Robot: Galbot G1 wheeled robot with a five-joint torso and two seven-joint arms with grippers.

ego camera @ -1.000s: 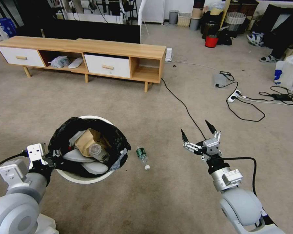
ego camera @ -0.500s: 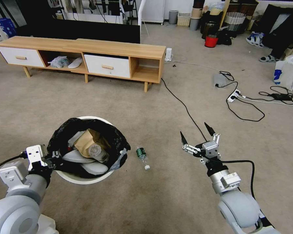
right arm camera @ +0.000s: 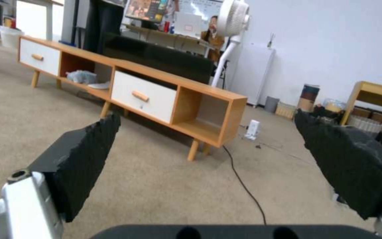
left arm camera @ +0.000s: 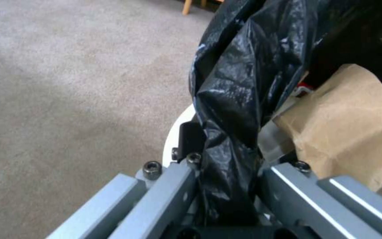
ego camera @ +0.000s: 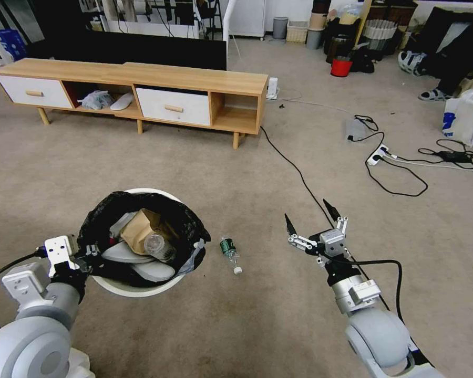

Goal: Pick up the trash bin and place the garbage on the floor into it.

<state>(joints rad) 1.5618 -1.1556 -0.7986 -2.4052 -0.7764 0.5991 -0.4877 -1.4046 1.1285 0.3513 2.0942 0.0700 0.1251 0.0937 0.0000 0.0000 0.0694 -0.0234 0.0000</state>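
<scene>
Head view: my left claw [ego camera: 86, 252] is clamped on the near rim of the trash bin [ego camera: 136, 287], pinching the black bag [ego camera: 186, 223] folded over it; past my fingers the bin holds a tan paper bag [ego camera: 137, 227] and a clear cup [ego camera: 155, 244]. Just beyond the bin's far side from that claw, a green-labelled bottle [ego camera: 230, 253] lies on the floor [ego camera: 236, 173], between my two claws. My right claw [ego camera: 309, 218] hangs spread wide above the carpet, well apart from the bottle, with a black cable [ego camera: 294, 168] running away ahead of it toward the wooden TV stand [ego camera: 142, 94]. Left wrist view: my fingers [left arm camera: 164, 196] sit tight either side of a crumpled fold of the black bag, the white rim [left arm camera: 175, 132] just beside them and the tan paper bag just inside. Right wrist view: my black pads [right arm camera: 83, 156] stand far apart with nothing between them, the wooden TV stand and the black cable ahead
</scene>
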